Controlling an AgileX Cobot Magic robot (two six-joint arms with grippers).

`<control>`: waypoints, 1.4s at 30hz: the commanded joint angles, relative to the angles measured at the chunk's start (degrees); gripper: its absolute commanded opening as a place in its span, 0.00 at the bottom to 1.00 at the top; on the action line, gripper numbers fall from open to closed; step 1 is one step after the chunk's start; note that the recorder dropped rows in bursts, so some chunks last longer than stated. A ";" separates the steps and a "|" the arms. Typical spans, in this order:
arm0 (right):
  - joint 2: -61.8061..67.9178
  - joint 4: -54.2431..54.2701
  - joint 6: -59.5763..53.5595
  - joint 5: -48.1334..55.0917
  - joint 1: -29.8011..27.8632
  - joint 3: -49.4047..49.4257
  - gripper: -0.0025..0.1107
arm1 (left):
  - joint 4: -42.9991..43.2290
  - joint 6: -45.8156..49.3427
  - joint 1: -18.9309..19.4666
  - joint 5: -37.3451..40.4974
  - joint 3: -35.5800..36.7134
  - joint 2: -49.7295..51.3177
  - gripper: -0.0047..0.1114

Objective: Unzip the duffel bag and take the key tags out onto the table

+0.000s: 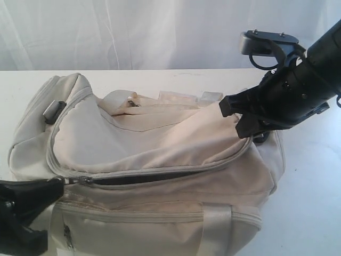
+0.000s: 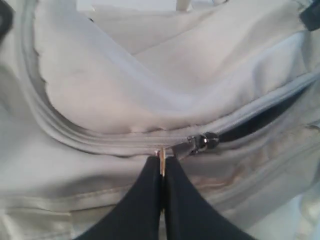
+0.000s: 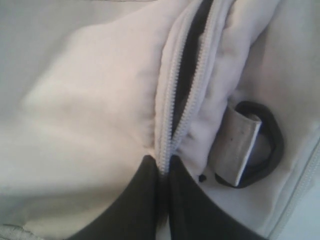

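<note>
1. Lying lengthwise on the white table (image 1: pixel 314 202), the cream duffel bag (image 1: pixel 160 133) has its main zipper (image 1: pixel 144 178) parted into a dark slit; in the exterior view the slit runs to the right of the slider (image 2: pixel 204 141).
2. Left gripper (image 2: pixel 161 167): fingers pressed together on the metal pull tab (image 2: pixel 161 155), at the bag's near left corner.
3. Right gripper (image 3: pixel 163 167): fingers pinched on the zipper tape (image 3: pixel 166 110) at the bag's right end, beside a black D-ring (image 3: pixel 272 145) on a webbing loop (image 3: pixel 237 147).
</note>
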 commanded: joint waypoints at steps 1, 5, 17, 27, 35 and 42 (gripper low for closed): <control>-0.23 -1.94 0.21 -1.58 -0.04 0.11 0.02 | -1.18 5.16 0.25 -9.02 -0.87 -2.36 0.04; -0.13 -1.95 0.21 -1.58 -0.04 0.11 0.02 | -1.18 8.35 0.25 -13.45 -1.00 -2.49 0.04; -0.05 1.16 -5.04 -2.04 -0.04 0.11 0.02 | -1.18 25.39 0.25 -27.45 -6.17 -2.49 0.04; -2.25 7.70 -10.47 -1.43 -0.04 -0.23 0.51 | -1.18 29.00 0.25 -23.64 -6.60 -2.49 0.04; -9.53 18.27 -27.75 -3.73 0.20 -2.52 0.55 | -1.18 28.36 0.25 -18.95 -6.60 -2.49 0.04; -10.33 32.00 -52.92 -4.56 6.16 -2.52 0.55 | -1.18 18.91 0.25 -12.05 -6.60 -1.57 0.04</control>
